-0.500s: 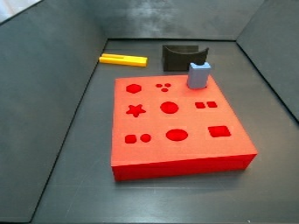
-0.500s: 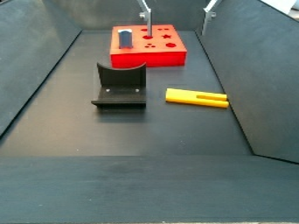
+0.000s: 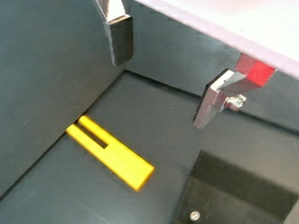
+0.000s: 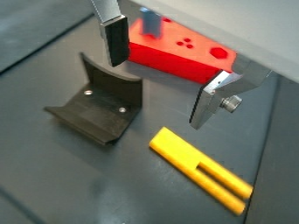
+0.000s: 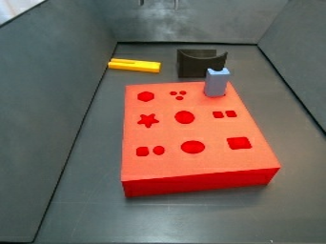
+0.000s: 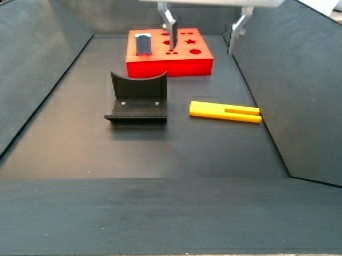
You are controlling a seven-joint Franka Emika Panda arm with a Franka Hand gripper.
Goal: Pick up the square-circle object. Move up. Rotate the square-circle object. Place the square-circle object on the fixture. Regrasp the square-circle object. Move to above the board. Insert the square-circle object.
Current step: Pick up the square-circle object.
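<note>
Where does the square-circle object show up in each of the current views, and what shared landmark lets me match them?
Wrist view: square-circle object flat on the floor, below the open end effector.
Wrist view, beside the fixture.
Side view, far left, behind the board.
Side view, right of the fixture.
Shared landmark: the fixture.

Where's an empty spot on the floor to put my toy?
Bare floor lies in front of the fixture and yellow bar, toward the camera, and left of the board. It's crowded where the open gripper hangs over the floor, near the yellow bar and fixture.
</note>
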